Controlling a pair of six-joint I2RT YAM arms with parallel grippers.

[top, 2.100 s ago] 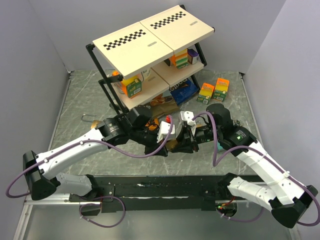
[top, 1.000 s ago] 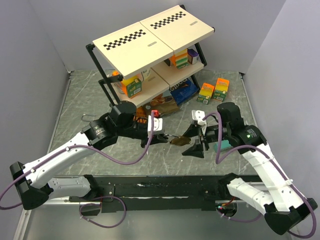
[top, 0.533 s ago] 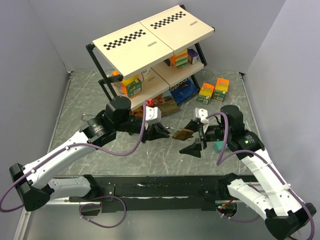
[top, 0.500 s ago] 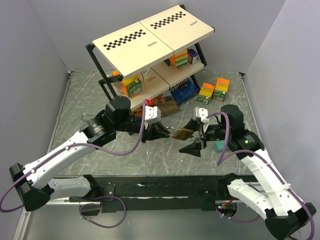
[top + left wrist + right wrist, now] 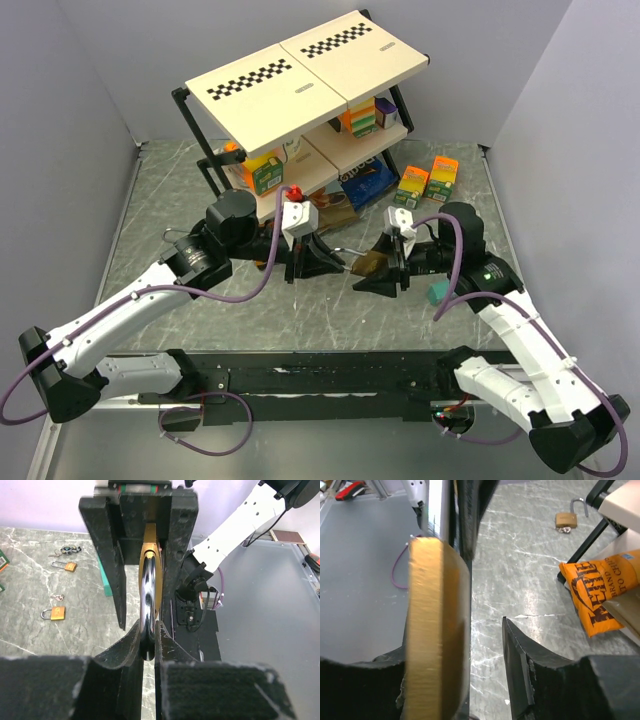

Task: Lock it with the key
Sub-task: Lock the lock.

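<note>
Aloft toward the near edge of the table (image 5: 150, 210), we see the left gripper (image 5: 148, 639) clamping the shackle (image 5: 148, 597) of a brass padlock (image 5: 436, 630) while the right gripper (image 5: 378, 266) stands parted around its body.

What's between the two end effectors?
A brass padlock, in the top view: left end effector grips it, right end effector flanks it.

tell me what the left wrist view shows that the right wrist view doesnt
Only the left wrist view: a small closed padlock, a second one, what looks like a key ring, and the silver shackle pinched by the left gripper. Only the right wrist view: an orange chip bag and an open padlock near a shelf leg. Both: the brass padlock and the marble table.
</note>
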